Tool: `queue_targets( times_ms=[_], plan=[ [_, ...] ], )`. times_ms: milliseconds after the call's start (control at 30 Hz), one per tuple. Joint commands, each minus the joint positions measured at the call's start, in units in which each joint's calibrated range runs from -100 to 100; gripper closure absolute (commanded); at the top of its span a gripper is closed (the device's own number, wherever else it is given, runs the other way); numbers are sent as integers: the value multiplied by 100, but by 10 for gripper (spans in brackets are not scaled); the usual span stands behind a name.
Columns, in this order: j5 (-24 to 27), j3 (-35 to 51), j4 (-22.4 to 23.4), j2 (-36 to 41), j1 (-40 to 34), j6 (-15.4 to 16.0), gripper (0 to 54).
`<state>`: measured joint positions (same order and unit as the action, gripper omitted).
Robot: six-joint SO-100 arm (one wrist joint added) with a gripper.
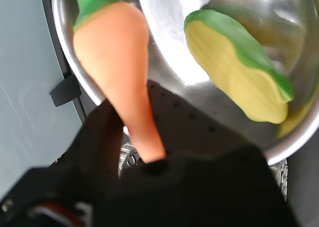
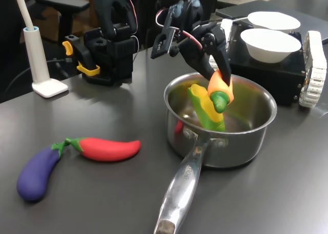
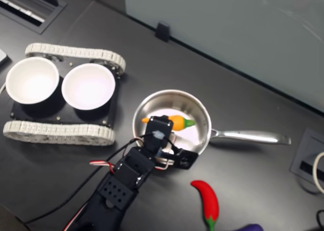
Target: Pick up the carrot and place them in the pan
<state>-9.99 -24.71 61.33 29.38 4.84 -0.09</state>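
Carrot is clamped in the gripper, held by its narrow orange tip with the green stem end hanging down and away from the jaws; in the wrist view the carrot runs straight out from the gripper, its long axis pointing into the pan. From overhead in the second exterior view the carrot sits inside the ring of the pan, lying roughly across it, stem toward the handle side. I judge it is above the pan's mouth and not resting on the bottom, though I cannot tell the exact clearance. A corn cob already leans in the pan just beside the stem end; the two look near or touching in the first exterior view, apart in the wrist view, so I cannot settle which. Next move, as I read it: open the jaws and let the carrot drop stem first. Risk: it lands on the corn and tips against the rim. Surface is a dark matte table; chili and eggplant lie with their stems touching at the first exterior view's left, two white bowls on a tracked base beyond.
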Motion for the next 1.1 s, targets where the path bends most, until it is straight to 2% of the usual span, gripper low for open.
queue_targets(
  times_ms=[0, 100, 200, 400, 567, 700, 867, 967, 1067],
  plan=[
    [39, 158, -312, 297, -117, -100, 413],
    [34, 140, -278, 280, -140, -142, 315],
    [44, 140, -192, 306, -197, -235, 266],
    [54, 249, -30, 356, -197, -310, 214],
    [98, 785, 422, 474, -243, -310, 209],
    [147, 1185, 814, 786, -381, -302, 235],
    [210, 1448, 1181, 1242, -496, -293, 323],
    [230, 1476, 1343, 1546, -553, -293, 396],
    [264, 1448, 1488, 1832, -587, -285, 500]
  ],
)
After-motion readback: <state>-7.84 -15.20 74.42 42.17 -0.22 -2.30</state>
